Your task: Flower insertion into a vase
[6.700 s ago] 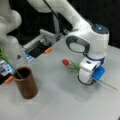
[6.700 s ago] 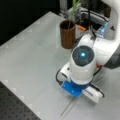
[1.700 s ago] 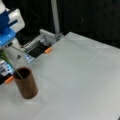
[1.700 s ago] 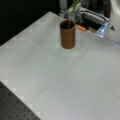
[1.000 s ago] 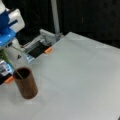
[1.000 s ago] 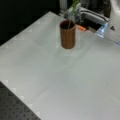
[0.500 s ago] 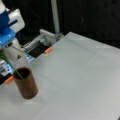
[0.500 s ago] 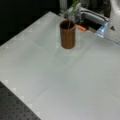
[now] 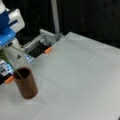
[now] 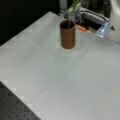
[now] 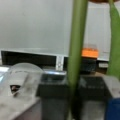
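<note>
The vase, a plain brown straight-sided cylinder with a dark inside, stands upright on the pale grey worktop near a front view's lower left; in a front view it stands toward the top, a little right of the middle, close to the worktop's far edge. A thin green flower stem slants down from the upper left into the mouth of the vase, its lower end inside the rim; in a front view it rises out of the vase and leans slightly to the right, with a green leaf near the top edge. Above the vase at a front view's upper left sits the arm's blue and white wrist housing, with another flower's stem running up to its underside. In the wrist view that other flower's stem runs upright through the middle, and the claw shows as two dark grey fingers pressed against either side of the stem, gripping it. A second green strip, the leaf, runs along the wrist view's right edge. Behind the vase lies a grey metal frame with small orange tabs, also seen in a front view just right of the vase.
</note>
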